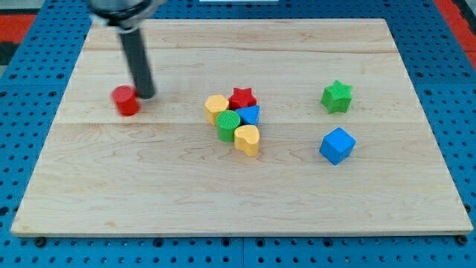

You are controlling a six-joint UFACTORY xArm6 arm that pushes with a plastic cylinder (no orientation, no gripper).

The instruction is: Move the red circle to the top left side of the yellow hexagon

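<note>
The red circle [126, 100] lies on the wooden board [238, 201] at the view's left. My tip [146, 96] stands just right of it, touching or nearly touching its right side. The yellow hexagon [216, 108] sits at the left end of a tight cluster near the board's middle, well to the right of the red circle. The rod rises from the tip toward the view's top left.
The cluster also holds a red star [242, 97], a small blue block [251, 115], a green cylinder [228, 125] and a yellow heart [248, 139]. A green star [337, 96] and a blue cube [337, 145] stand apart at the right.
</note>
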